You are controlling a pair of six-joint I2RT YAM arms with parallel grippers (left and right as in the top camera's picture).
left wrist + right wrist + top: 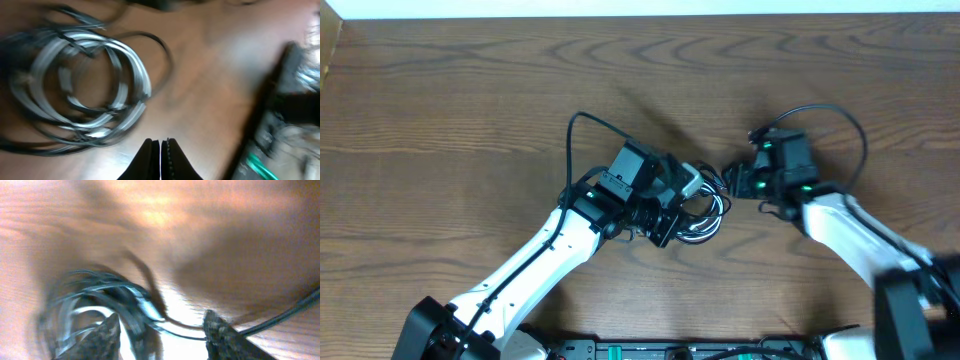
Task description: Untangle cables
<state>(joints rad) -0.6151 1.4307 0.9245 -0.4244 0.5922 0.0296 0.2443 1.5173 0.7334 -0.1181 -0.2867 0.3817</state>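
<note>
Just left of the cables (pixel 705 218), my left jaws are pressed together, empty. Cables sit coiled on the table (pixel 440 100), black and pale loops bunched. Right of them, my right jaws gape, one dark strand running between.

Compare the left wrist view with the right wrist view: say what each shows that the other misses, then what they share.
Only the left wrist view: the left pincer with its fingers pressed together and nothing between them, plus dark hardware with a green glow at the right edge, blurred. Only the right wrist view: the right pincer with fingers spread apart, a thin strand running across the gap, and a thicker dark cord at the right edge. Both: the coiled cables lying on the wooden table, blurred in each.
</note>
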